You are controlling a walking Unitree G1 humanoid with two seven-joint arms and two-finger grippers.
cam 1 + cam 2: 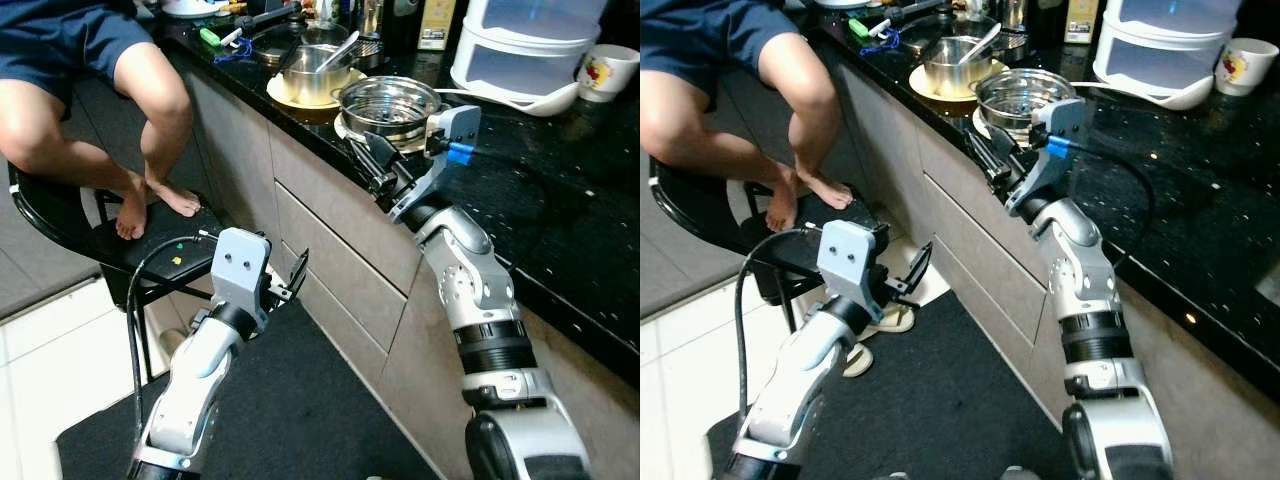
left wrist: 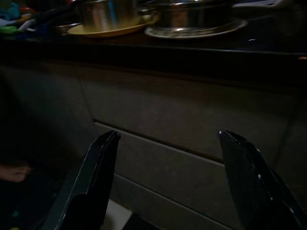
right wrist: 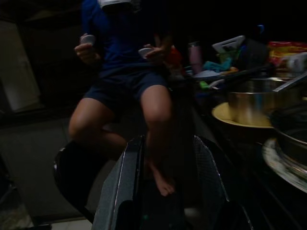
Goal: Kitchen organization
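Note:
A steel colander bowl [image 1: 388, 103] sits on a white plate near the front edge of the black counter [image 1: 560, 190]. Behind it a steel pot [image 1: 312, 72] with a ladle in it stands on a yellow plate. My right gripper [image 1: 373, 160] is raised at the counter's edge just in front of the colander bowl, open, with nothing between its fingers [image 3: 125, 182]. Low down before the grey drawer fronts [image 1: 340, 230], my left gripper [image 1: 292, 275] is open and empty. In the left wrist view its fingers [image 2: 98, 177] point at the drawers, with the pot [image 2: 103, 14] above.
A person sits on the counter at the left, bare feet on the seat of a black chair, holding controllers. A white stacked container [image 1: 520, 45] and a mug [image 1: 607, 72] stand at the counter's back right. Small items clutter the far counter. A dark mat [image 1: 300, 420] covers the floor.

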